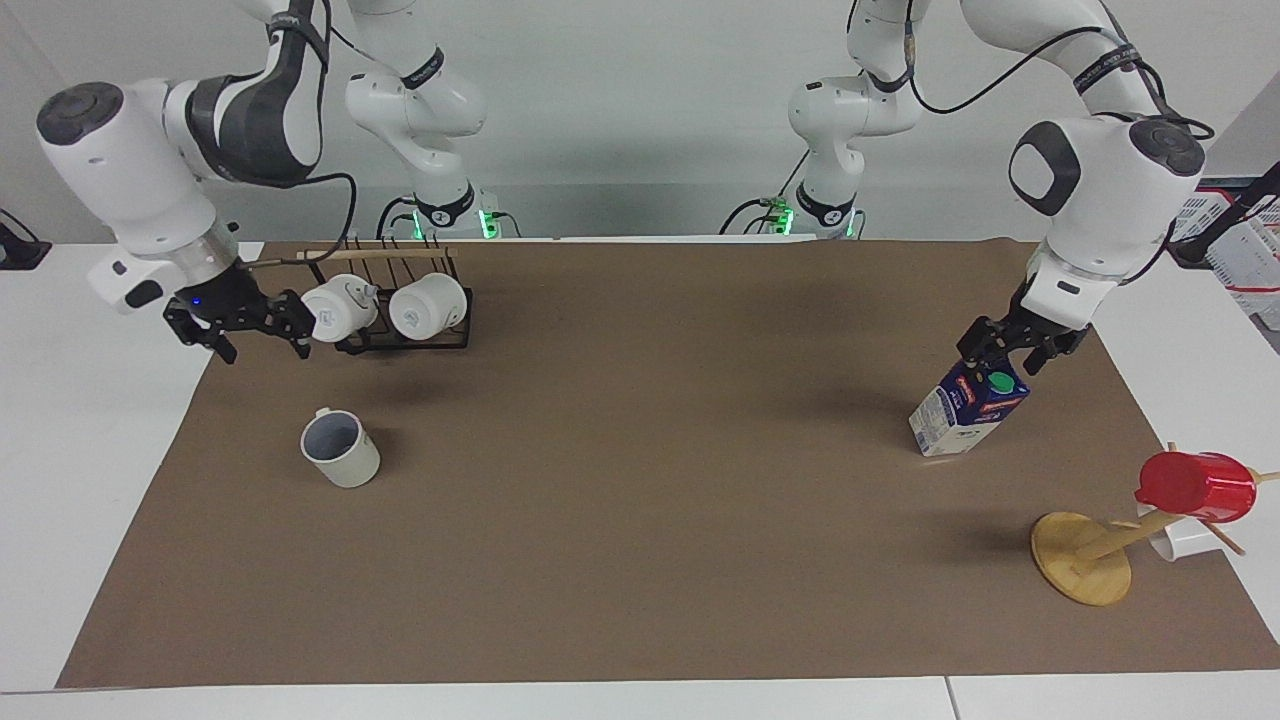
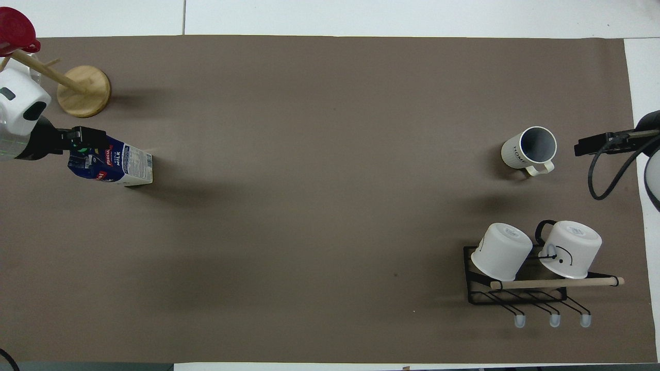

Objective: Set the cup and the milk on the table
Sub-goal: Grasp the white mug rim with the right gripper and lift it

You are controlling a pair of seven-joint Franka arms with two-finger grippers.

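Observation:
The cup [image 1: 340,450], pale grey-white with a grey-blue inside, stands upright on the brown mat [image 1: 640,480] of the white table [image 1: 90,450], toward the right arm's end; it also shows in the overhead view [image 2: 531,148]. The milk [image 1: 968,402], a blue and white carton with a green cap, stands on the mat toward the left arm's end, also seen from overhead [image 2: 111,166]. My left gripper [image 1: 1005,358] is open, its fingers down at the carton's top on either side of it. My right gripper [image 1: 262,338] is open and empty, in the air over the mat's edge near the cup.
A black wire rack [image 1: 400,340] holding two white mugs [image 1: 335,310] stands nearer to the robots than the cup. A wooden mug tree [image 1: 1085,560] carrying a red cup [image 1: 1195,485] and a white one stands farther from the robots than the milk, at the mat's edge.

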